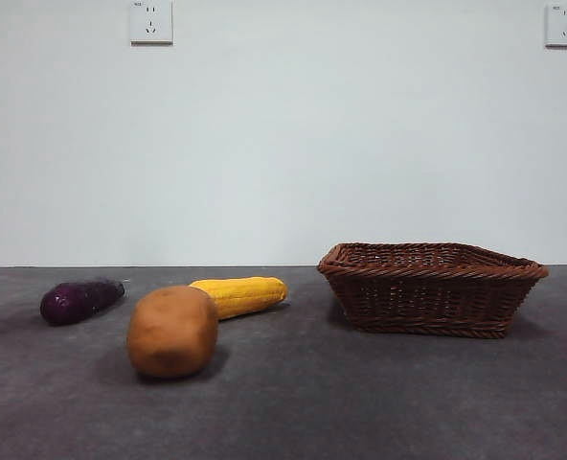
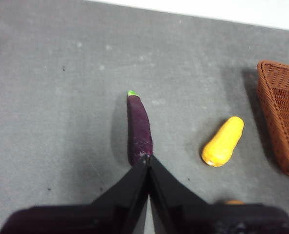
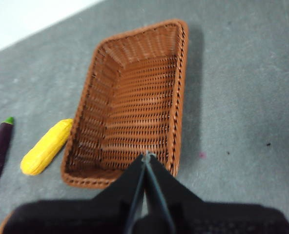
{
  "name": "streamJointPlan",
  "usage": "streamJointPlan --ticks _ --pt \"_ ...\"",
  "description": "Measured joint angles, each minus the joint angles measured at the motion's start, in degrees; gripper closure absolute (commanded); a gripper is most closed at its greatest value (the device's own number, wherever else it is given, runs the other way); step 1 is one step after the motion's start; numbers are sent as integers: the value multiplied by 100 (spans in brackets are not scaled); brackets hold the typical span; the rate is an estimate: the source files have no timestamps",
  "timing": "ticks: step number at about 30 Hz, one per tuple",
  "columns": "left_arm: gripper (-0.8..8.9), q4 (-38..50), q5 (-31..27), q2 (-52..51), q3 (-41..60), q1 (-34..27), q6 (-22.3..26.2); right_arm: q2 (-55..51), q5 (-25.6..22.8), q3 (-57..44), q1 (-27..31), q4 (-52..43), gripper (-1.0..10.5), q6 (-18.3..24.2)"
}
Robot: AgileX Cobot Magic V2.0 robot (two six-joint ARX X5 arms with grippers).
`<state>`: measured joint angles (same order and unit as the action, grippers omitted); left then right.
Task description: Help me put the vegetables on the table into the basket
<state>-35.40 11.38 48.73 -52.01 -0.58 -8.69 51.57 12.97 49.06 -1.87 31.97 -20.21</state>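
Left gripper (image 2: 148, 158) pinched together above eggplant (image 2: 139, 127); looks smooth, prob slippery, grab mid-body. Right gripper (image 3: 145, 157) likewise, over basket (image 3: 176, 87).

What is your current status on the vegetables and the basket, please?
Left gripper shut, above eggplant. Right gripper shut, over basket. Eggplant, corn, potato all on table; basket empty. Nothing blocking.

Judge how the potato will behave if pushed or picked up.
The potato looks rounded and lies unsupported on the table, so a push would probably roll it. It is the bulkiest vegetable, likely heaviest. Its skin looks matte, so probably not slippery.
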Motion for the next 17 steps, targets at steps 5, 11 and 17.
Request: streamJointPlan --ticks 5,11,17 --pt "817 -595 693 946 -715 0 103 1169 153 925 0 260 933 111" --pt "817 -831 793 1751 -734 2 286 3003 643 2332 2 918 367 562" --pt "817 -848 793 2129 -734 0 479 4874 658 3768 2 1204 333 811"
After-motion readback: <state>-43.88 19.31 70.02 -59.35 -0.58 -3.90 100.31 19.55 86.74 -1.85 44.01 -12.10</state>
